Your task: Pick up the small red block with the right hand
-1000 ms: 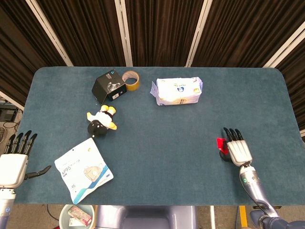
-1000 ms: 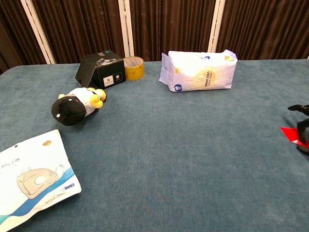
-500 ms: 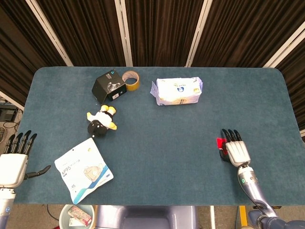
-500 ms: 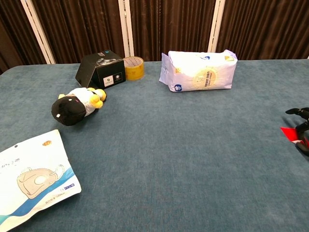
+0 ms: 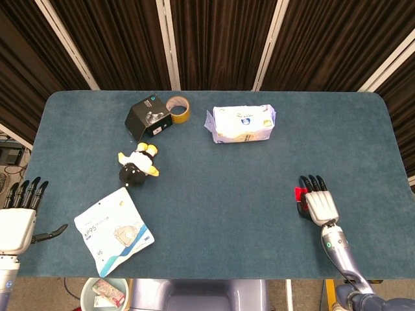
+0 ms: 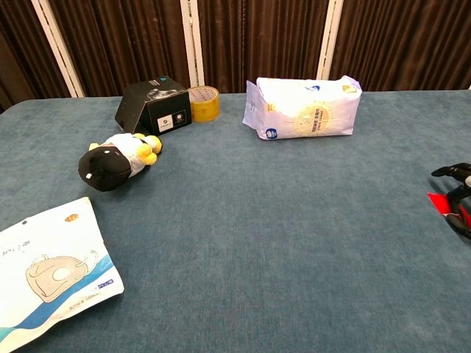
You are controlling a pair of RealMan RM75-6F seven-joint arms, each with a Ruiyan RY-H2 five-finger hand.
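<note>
The small red block [image 5: 298, 194] lies on the blue table near its right front, and shows at the right edge of the chest view as the red block [image 6: 444, 203]. My right hand [image 5: 320, 202] lies over it, back upward. Its dark fingers [image 5: 311, 183] reach past the block and its thumb sits just on the near side, so the block shows between them, partly covered. The chest view catches only that right hand's [image 6: 461, 200] dark fingertips around the block. My left hand [image 5: 18, 219] hovers off the table's left front corner, fingers spread and holding nothing.
A black box [image 5: 148, 117] and a tape roll [image 5: 177, 109] stand at the back left, a white tissue pack [image 5: 242, 124] at the back middle. A plush penguin [image 5: 137, 164] and a mask packet [image 5: 113, 230] lie front left. A bin [image 5: 104, 293] sits below the front edge.
My right hand has crept a little left and toward the front edge, closer around the red block. The left hand has barely moved. The block has not moved.
</note>
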